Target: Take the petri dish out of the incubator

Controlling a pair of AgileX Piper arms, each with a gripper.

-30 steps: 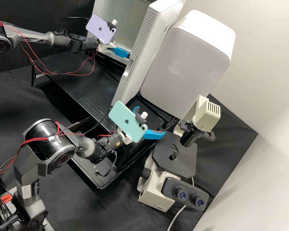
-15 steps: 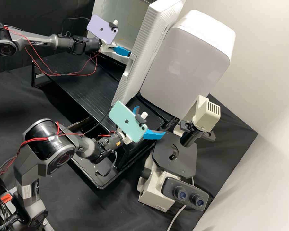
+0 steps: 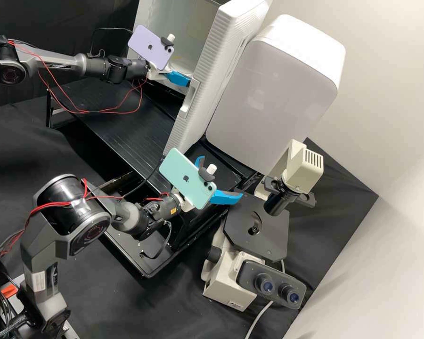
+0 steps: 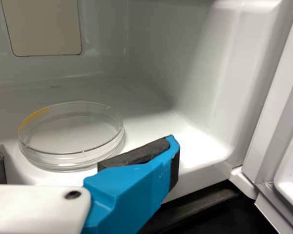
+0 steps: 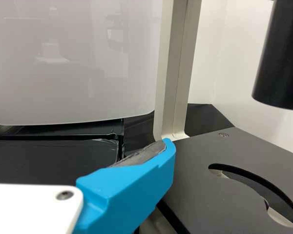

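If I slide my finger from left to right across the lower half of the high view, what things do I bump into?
right arm's big round joint → mint-green phone → microscope's black stage → white wall

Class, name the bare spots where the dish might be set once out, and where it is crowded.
Bare: the ribbed black tray between left arm and incubator door; the slotted microscope stage by the right pincer. Crowded: the incubator mouth, where the left pincer sits beside the dish.
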